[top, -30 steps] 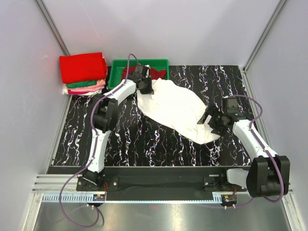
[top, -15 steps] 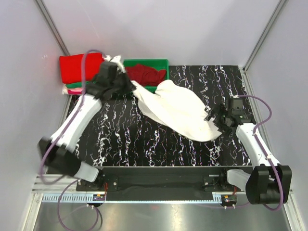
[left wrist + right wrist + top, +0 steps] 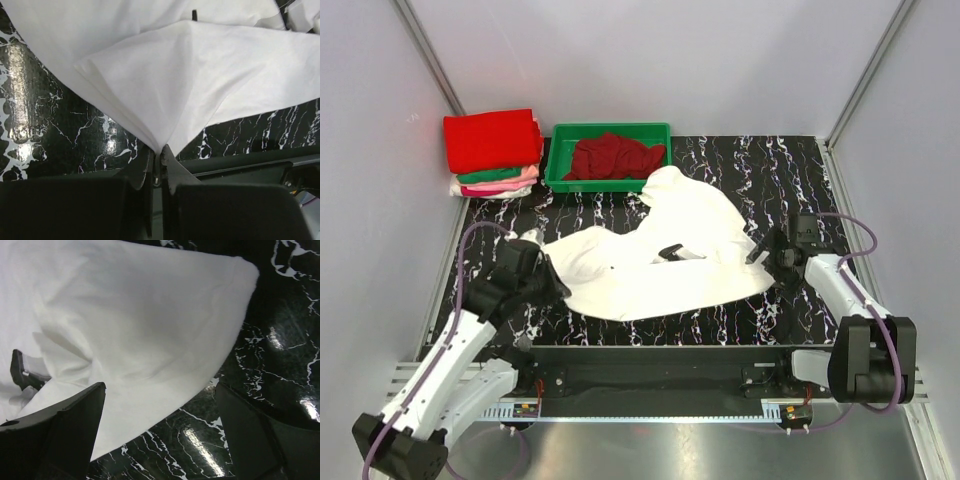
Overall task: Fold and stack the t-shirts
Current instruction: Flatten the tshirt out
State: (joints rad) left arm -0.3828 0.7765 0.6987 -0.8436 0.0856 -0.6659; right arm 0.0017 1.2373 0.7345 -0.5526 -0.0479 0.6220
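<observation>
No readable txt, labels or nos. in any view, incl. on white t-shirt (image 3: 620,280).

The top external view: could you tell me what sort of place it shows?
Probably a lab test cell: plain white panel walls, left arm and right arm bolted to a rail, a black marbled table with stacked folded shirts.

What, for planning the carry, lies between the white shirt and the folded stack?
Between white shirt and folded stack, bare table and, partly in the way, the green bin, per the top view.
</observation>
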